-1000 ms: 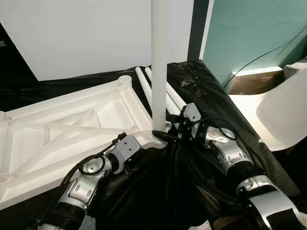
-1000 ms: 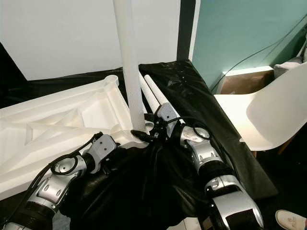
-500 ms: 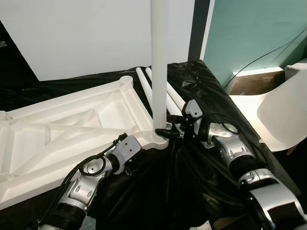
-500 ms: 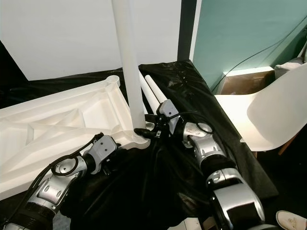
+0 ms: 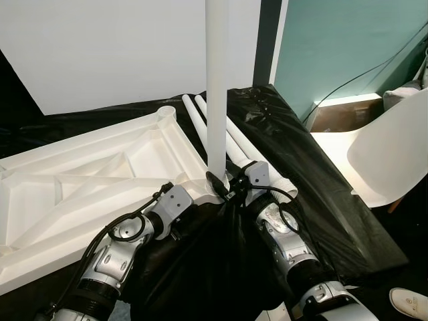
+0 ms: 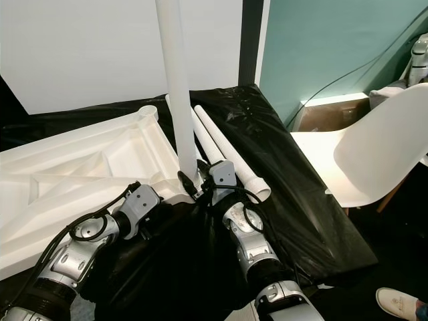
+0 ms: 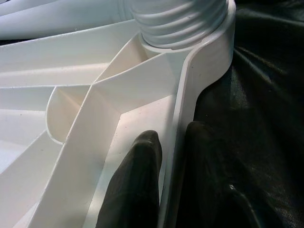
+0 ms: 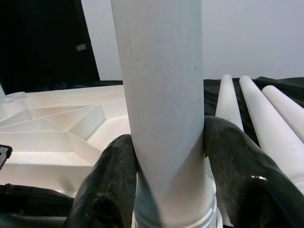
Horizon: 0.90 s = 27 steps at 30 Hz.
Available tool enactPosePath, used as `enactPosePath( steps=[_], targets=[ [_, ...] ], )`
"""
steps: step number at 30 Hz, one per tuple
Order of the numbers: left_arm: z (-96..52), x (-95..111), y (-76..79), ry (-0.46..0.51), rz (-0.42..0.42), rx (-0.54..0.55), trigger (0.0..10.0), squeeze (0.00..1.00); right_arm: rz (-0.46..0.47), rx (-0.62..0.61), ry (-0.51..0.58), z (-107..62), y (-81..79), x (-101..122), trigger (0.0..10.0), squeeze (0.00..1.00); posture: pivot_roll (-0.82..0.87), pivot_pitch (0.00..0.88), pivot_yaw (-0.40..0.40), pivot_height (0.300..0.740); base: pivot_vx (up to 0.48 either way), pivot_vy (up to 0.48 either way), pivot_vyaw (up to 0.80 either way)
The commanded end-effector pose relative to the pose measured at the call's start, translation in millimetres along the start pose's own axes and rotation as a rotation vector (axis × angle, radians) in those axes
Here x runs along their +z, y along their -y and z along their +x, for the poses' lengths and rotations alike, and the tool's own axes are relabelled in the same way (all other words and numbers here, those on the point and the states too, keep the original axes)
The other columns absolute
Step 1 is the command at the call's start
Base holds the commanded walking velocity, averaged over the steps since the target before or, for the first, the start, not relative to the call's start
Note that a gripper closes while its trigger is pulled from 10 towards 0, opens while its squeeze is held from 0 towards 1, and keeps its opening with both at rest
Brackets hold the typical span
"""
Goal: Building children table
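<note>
The white table top (image 5: pixel 87 180) lies upside down on a black sheet, its ribbed underside up. One white leg (image 5: pixel 217 100) stands upright in the near right corner socket (image 7: pixel 180 23). My right gripper (image 8: pixel 166 137) is shut on this leg just above its threaded base, one black finger (image 8: pixel 111 180) on each side. My left gripper (image 7: pixel 167 135) is shut on the table top's rim close to that corner, one finger inside the rim and one outside. Several spare legs (image 6: pixel 221 144) lie on the sheet behind the corner.
A white chair (image 5: pixel 391 154) stands to the right, past the edge of the black sheet (image 5: pixel 301 194). A white panel leans at the back and a teal wall with a cable is at the right. A shoe (image 5: pixel 408 297) lies at the lower right.
My right forearm has swung from the right of the leg round to its near side, gripper still on the leg's base. The left arm has held still. The view has shifted slightly.
</note>
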<state>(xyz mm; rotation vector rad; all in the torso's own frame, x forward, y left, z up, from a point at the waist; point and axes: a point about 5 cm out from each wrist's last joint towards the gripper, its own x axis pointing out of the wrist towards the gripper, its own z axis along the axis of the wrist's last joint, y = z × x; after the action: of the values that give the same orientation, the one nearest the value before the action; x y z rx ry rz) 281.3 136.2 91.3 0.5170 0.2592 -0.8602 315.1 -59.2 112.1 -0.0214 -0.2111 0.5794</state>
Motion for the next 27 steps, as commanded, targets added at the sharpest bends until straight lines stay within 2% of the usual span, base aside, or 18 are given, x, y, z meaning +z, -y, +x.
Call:
enactPosePath(
  steps=[1,4,5,6,7,8,9,12,13,14,15,16,17,22,24,25,26,27],
  targets=[
    [5.2,-17.8,34.6,-0.052,-0.028,-0.169,10.0,0.0,0.027,-0.242,-0.043,-11.0,37.0,-3.8,0.0,0.0,0.05,0.0,0.011,0.74,0.0,0.0,0.0],
    [5.5,-17.5,34.1,-0.051,-0.027,-0.169,10.0,0.0,0.022,-0.209,-0.061,-10.4,32.3,-5.6,0.0,0.0,0.05,0.0,0.009,0.74,0.0,0.0,0.0],
    [5.7,-17.3,33.6,-0.051,-0.027,-0.168,10.0,0.0,0.016,-0.175,-0.076,-9.7,26.9,-7.1,8.7,0.0,0.05,0.0,0.009,0.74,0.0,0.0,0.0],
    [5.9,-17.3,33.8,-0.05,-0.027,-0.168,10.0,0.0,0.018,-0.116,-0.074,-8.9,20.6,-6.7,10.0,0.05,0.05,0.0,0.01,0.74,0.0,0.0,0.0],
    [5.9,-17.3,33.8,-0.05,-0.027,-0.168,10.0,0.0,0.018,-0.116,-0.074,-8.9,20.6,-6.7,10.0,0.05,0.05,0.0,0.01,0.74,0.0,0.0,0.0],
    [6.1,-17.8,34.7,-0.051,-0.029,-0.169,10.0,0.0,0.02,-0.025,-0.053,-7.5,14.3,-3.4,10.0,1.0,0.05,0.0,0.011,0.74,0.0,0.0,0.0],
    [6.2,-18.1,34.9,-0.051,-0.029,-0.17,10.0,0.0,-0.013,0.029,-0.044,-5.9,13.5,-0.2,10.0,1.0,0.04,0.0,0.012,0.74,0.0,0.0,0.0],
    [6.2,-18.3,34.9,-0.052,-0.03,-0.17,10.0,0.0,-0.039,0.06,-0.041,-4.8,13.5,1.8,10.0,1.0,0.04,0.0,0.012,0.74,0.0,0.0,0.0],
    [6.3,-18.4,34.7,-0.052,-0.03,-0.17,10.0,0.0,-0.069,0.087,-0.041,-3.7,14.5,3.5,10.0,0.0,0.04,0.0,0.014,0.74,0.0,0.0,0.0],
    [6.7,-18.2,33.9,-0.052,-0.027,-0.17,10.0,0.0,-0.125,0.19,-0.034,0.2,21.3,10.9,10.0,0.0,0.04,0.0,0.017,0.74,0.0,0.0,0.0],
    [6.7,-18.2,33.9,-0.052,-0.027,-0.17,10.0,0.0,-0.125,0.19,-0.034,0.2,21.3,10.9,10.0,0.0,0.04,0.0,0.017,0.74,0.0,0.0,0.0],
    [7.2,-17.7,32.8,-0.052,-0.024,-0.17,10.0,0.0,-0.17,0.287,-0.043,2.3,27.2,16.3,10.0,0.0,0.04,0.0,0.019,0.74,0.0,0.0,0.0],
    [7.5,-17.5,32.4,-0.051,-0.024,-0.171,10.0,0.0,-0.182,0.325,-0.054,2.9,30.7,18.4,10.0,0.0,0.04,0.0,0.019,0.74,0.0,0.0,0.0],
    [8.2,-17.1,31.8,-0.051,-0.021,-0.172,10.0,0.0,-0.192,0.431,-0.131,4.8,45.3,22.2,10.0,0.0,0.04,0.0,0.019,0.74,0.0,0.0,0.0],
    [8.2,-17.1,31.8,-0.051,-0.021,-0.172,10.0,0.0,-0.192,0.431,-0.131,4.8,45.3,22.2,10.0,0.0,0.04,0.0,0.019,0.74,0.0,0.0,0.0],
    [7.7,-17.3,32.6,-0.05,-0.02,-0.173,10.0,0.0,-0.205,0.486,-0.163,3.8,49.0,22.3,10.0,0.0,0.04,0.0,0.017,0.74,0.0,0.0,0.0],
    [7.7,-17.3,32.6,-0.05,-0.02,-0.173,10.0,0.0,-0.205,0.486,-0.163,3.8,49.0,22.3,10.0,0.0,0.04,0.0,0.017,0.74,0.0,0.0,0.0],
    [7.3,-17.5,32.7,-0.05,-0.021,-0.172,10.0,0.0,-0.203,0.518,-0.173,3.2,49.1,22.3,0.0,0.0,0.04,0.0,0.016,0.74,0.0,0.0,0.0]
  ],
)
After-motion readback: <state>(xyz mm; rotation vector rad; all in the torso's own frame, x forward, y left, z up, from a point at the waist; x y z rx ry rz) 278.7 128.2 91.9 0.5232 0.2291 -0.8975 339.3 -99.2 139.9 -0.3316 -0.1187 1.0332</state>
